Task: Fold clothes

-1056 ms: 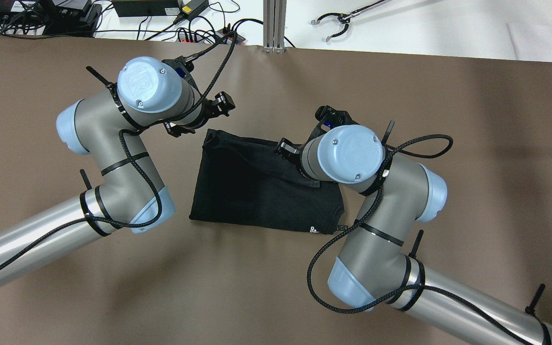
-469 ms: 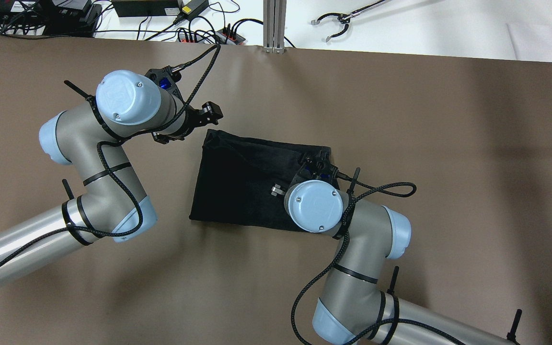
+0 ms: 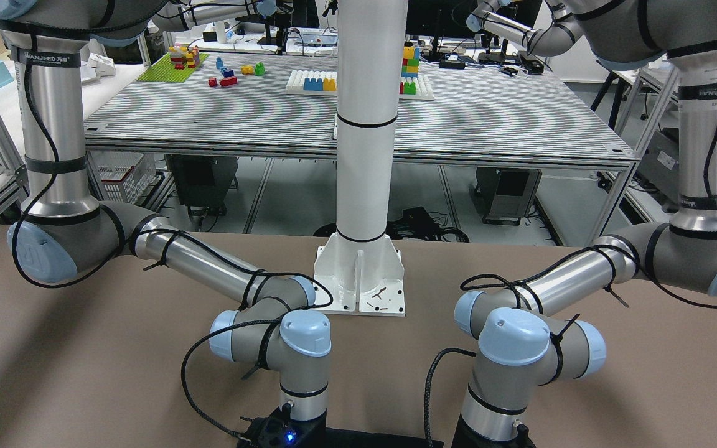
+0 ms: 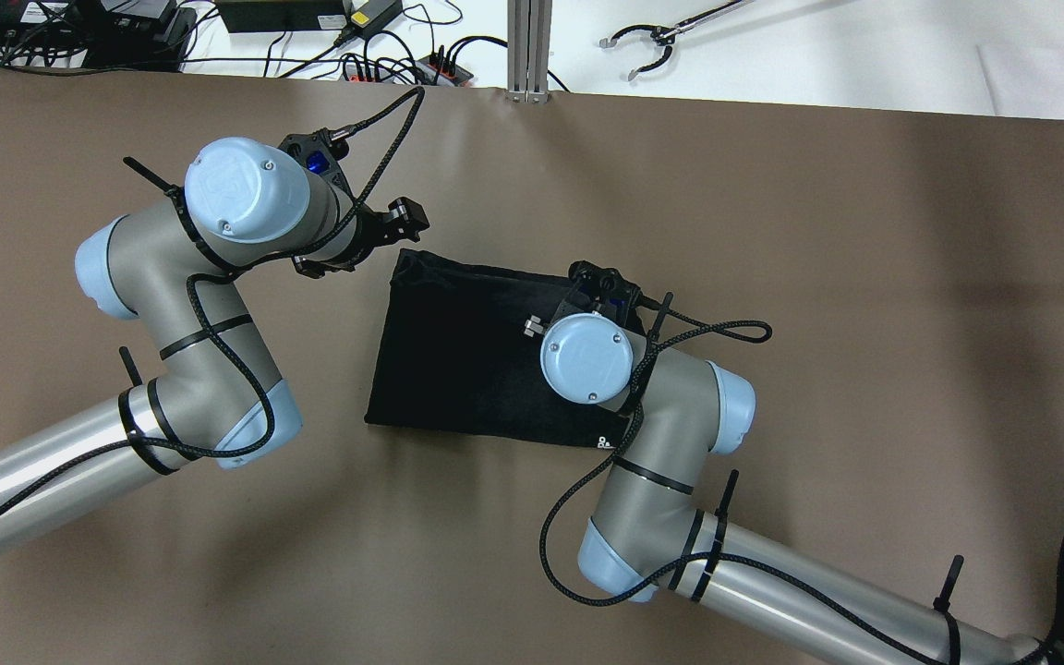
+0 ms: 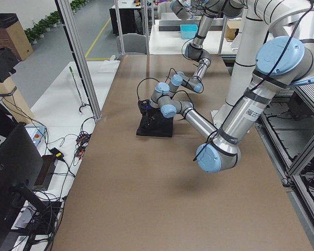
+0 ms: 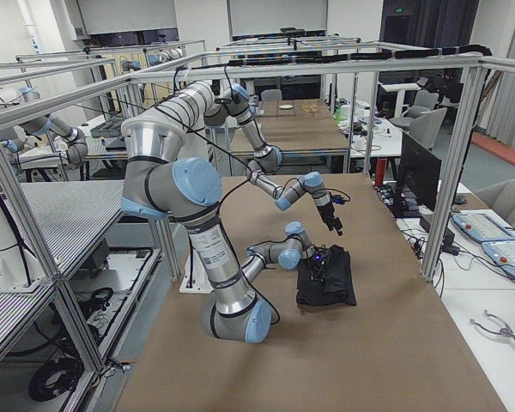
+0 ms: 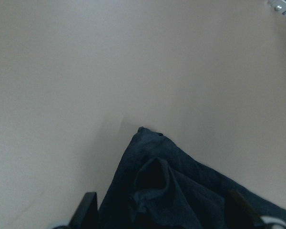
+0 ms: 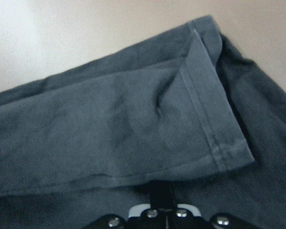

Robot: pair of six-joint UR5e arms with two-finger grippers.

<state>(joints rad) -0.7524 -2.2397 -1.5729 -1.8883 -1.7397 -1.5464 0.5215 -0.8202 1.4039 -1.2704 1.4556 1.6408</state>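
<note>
The black cloth (image 4: 458, 360) lies flat on the brown table (image 4: 864, 277), roughly rectangular, with a small white label at its near right edge. My left gripper (image 4: 361, 240) is open and hovers beside the cloth's far left corner; the left wrist view shows that corner (image 7: 171, 191) between the spread fingertips (image 7: 88, 210). My right gripper is hidden in the overhead view under its wrist (image 4: 587, 356), above the cloth's right part. In the right wrist view the right gripper (image 8: 159, 186) looks shut, with a hemmed fold of the cloth (image 8: 133, 124) lying over its tip.
The white pillar (image 3: 365, 124) stands on its base plate (image 3: 360, 280) at the robot's side of the table. Cables and a power strip (image 4: 384, 65), a metal post (image 4: 527, 51) and a metal tool (image 4: 652, 42) lie beyond the far edge.
The right arm has come down over the cloth's right part and its gripper has closed. The left arm shifted a little left, and its gripper stayed open by the far left corner.
</note>
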